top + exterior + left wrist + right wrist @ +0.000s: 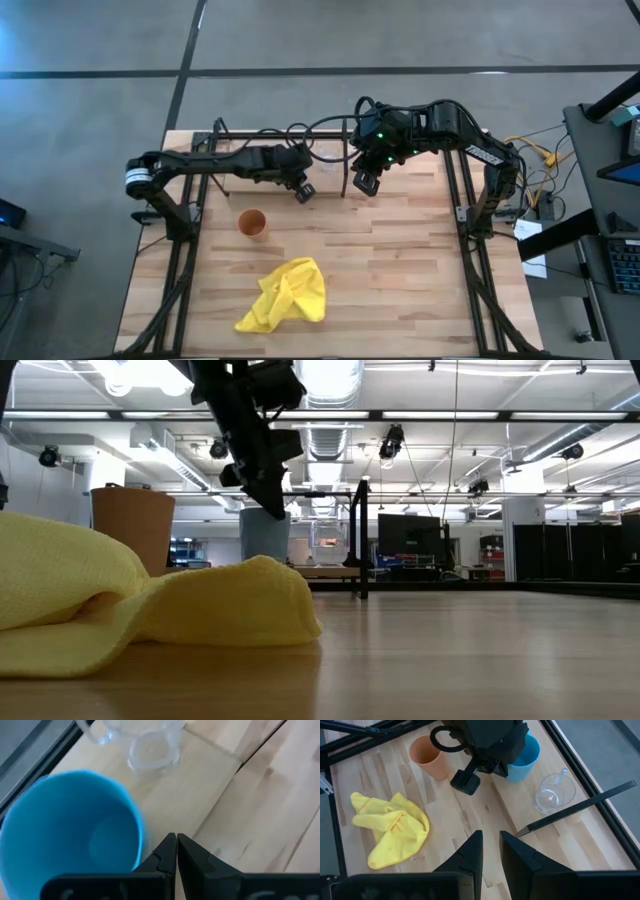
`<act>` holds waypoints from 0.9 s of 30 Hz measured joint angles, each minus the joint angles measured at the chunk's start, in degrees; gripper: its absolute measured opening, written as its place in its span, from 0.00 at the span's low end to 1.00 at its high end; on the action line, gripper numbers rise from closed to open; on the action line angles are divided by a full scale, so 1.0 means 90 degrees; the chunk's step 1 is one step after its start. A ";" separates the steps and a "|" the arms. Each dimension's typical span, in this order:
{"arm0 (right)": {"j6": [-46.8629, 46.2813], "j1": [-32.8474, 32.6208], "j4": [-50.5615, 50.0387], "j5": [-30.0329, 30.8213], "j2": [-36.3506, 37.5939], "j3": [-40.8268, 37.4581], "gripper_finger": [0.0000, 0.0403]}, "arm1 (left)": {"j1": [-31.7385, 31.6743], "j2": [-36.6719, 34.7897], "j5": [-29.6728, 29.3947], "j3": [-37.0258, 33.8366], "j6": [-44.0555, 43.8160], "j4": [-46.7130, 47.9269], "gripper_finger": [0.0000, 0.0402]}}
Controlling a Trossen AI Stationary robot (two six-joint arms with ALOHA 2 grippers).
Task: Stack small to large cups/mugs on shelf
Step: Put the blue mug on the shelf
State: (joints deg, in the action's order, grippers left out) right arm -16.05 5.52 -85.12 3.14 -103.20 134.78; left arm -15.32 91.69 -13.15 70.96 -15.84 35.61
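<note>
The blue mug (70,835) stands upright on the pale shelf board (205,790), with the clear glass cup (150,752) upright beside it. My left gripper (176,845) is shut right next to the mug's rim, just above it in the low view (272,495). The mug's handle is hidden. The orange tumbler (252,223) stands upright on the tabletop, nearer than the shelf. My right gripper (367,180) hovers open over the table's far middle, looking down at the blue mug (527,755), the glass cup (552,792) and the tumbler (427,755). My left gripper's shut fingers (165,852) come down from above, close beside the blue mug's rim (139,827). I cannot tell whether they touch the mug, because the gripper body hides the place below them.
A crumpled yellow cloth (285,295) lies on the near middle of the tabletop and fills the low view's left foreground (150,610). A black upright divider (362,540) and thin black rods (580,805) frame the shelf. Bare wood lies right of the cloth.
</note>
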 joint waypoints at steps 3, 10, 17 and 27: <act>0.0000 0.0000 0.0000 0.0000 0.0000 0.0000 0.15 | 0.0001 0.0011 -0.0158 -0.0015 0.0013 0.0111 0.00; 0.0000 0.0000 -0.0002 -0.0002 0.0000 0.0000 0.15 | -0.0037 0.0011 -0.0302 -0.0015 0.0023 0.0112 0.00; 0.0000 -0.0005 -0.0005 -0.0002 0.0000 0.0000 0.15 | -0.0100 0.0011 -0.0412 -0.0015 0.0029 0.0117 0.00; 0.0000 -0.0005 -0.0019 -0.0002 0.0000 0.0000 0.15 | -0.0256 0.0011 -0.0485 -0.0015 0.0030 0.0119 0.00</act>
State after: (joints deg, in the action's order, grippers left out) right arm -16.05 5.48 -85.30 3.11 -103.20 134.78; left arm -17.63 91.79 -17.52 70.83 -15.57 36.68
